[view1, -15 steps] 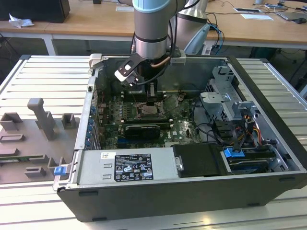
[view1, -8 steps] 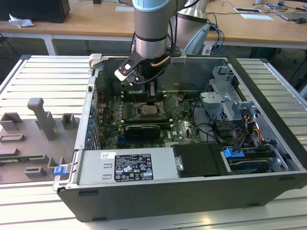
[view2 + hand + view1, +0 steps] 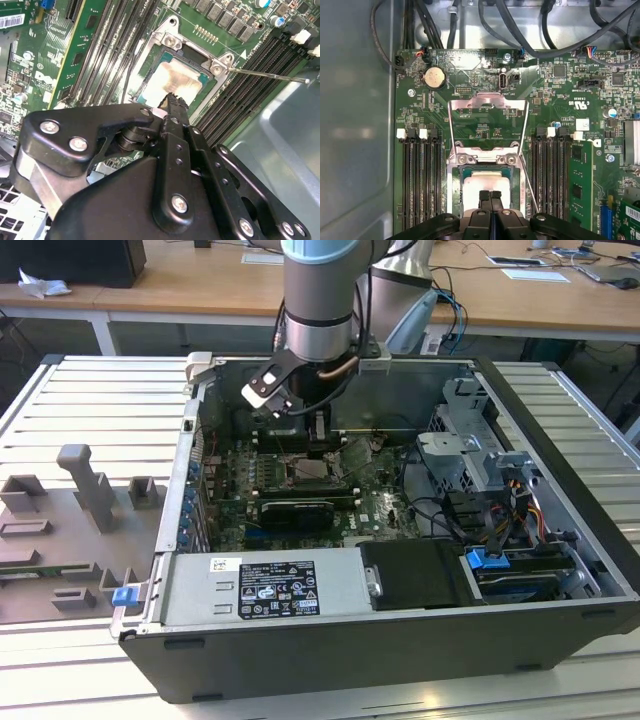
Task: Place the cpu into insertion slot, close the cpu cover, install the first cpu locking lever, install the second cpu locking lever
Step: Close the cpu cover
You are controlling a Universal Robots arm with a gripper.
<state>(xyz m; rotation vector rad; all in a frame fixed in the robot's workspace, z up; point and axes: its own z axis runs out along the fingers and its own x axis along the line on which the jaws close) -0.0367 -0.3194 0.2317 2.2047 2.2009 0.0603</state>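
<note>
The cpu [image 3: 485, 182] [image 3: 175, 82], a pale silver square, lies in the insertion slot [image 3: 454, 185] [image 3: 150, 55] on the green board. The cpu cover [image 3: 487, 103], a silvery frame with a big window, stands swung open away from the slot on its hinge. A thin locking lever [image 3: 529, 185] [image 3: 270, 75] sticks out unlatched beside the slot. My gripper [image 3: 490, 196] [image 3: 172, 102] hovers just over the cpu's edge, its black fingertips pressed together and shut on nothing. In the exterior view the gripper [image 3: 310, 430] hangs over the slot [image 3: 315, 468] inside the open computer case.
Rows of memory slots [image 3: 417, 175] [image 3: 550, 175] flank the socket. Black cables [image 3: 520, 25] run along the case wall. The exterior view shows a long black card [image 3: 295, 512], a power supply [image 3: 270, 585], a drive cage [image 3: 470, 455] and a grey fixture tray [image 3: 70, 530].
</note>
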